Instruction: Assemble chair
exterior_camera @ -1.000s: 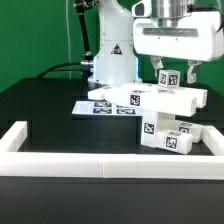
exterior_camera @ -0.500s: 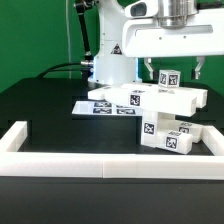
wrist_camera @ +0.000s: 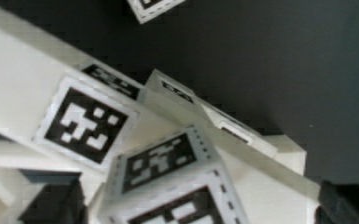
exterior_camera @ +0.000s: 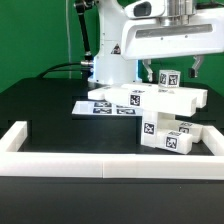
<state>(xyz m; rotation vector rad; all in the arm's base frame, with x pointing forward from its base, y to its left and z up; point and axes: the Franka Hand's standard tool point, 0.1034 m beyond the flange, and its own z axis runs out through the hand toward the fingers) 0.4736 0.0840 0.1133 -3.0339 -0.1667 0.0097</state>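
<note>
The chair is a cluster of white tagged blocks at the exterior view's centre right. A long slab lies across the top, with lower tagged blocks in front of it. A small tagged piece stands upright on the slab. My gripper hangs just above it, open, with one finger on each side and a gap on both. In the wrist view the tagged white parts fill the lower left half of the picture, and my gripper straddles one without touching it; the dark fingertips sit at the picture's edge.
The marker board lies flat behind and to the exterior view's left of the chair parts. A white border rail runs along the front, with a corner piece at the left. The robot's base stands behind.
The gripper has stayed at the same height above the upright tagged piece and its fingers have spread slightly. The chair parts have not moved.
</note>
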